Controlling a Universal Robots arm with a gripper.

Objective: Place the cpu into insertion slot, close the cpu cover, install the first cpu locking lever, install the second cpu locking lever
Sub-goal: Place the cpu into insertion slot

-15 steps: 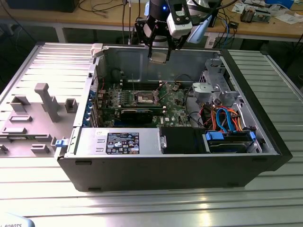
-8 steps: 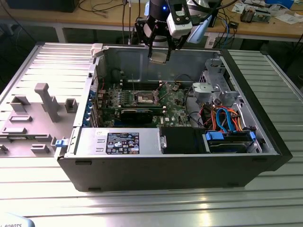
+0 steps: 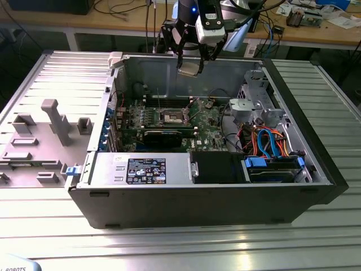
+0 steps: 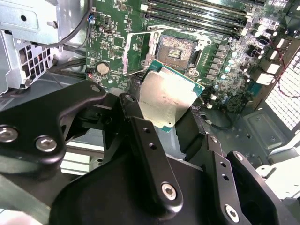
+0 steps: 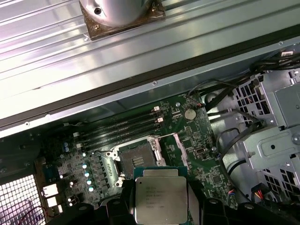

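1. The cpu (image 4: pixel 169 96) is off the board, hanging in the air with its silvery top showing in both wrist views. In the second wrist view it looks tilted, not level with the board below.
2. The gripper (image 3: pixel 190 65) has it. The black fingers (image 4: pixel 144 140) are drawn in on opposite edges of the chip, parted only as far as the chip is wide.
3. In the exterior view the claw hangs high over the far wall of the open case (image 3: pixel 197 197), well above the green board (image 3: pixel 210 116).
4. The insertion slot (image 4: pixel 176 48) sits near the middle of that board, just beside the memory slots (image 4: pixel 201 11). Its dark centre is bare, so nothing is seated yet.
5. The cpu cover (image 4: pixel 127 55) is swung open, standing up along one edge of the socket. The locking levers look released and raised.
6. So I'd say the first step is in hand: carrying the chip to the socket. The cover and both levers are not yet done.
7. Seating it looks to call for levelling the chip, squaring it to the socket rim and lowering it straight, clear of the raised cover.
8. The case lies on a ridged metal table (image 3: pixel 169 245). A grey fixture tray (image 3: pixel 45 132) sits at the exterior view's left.
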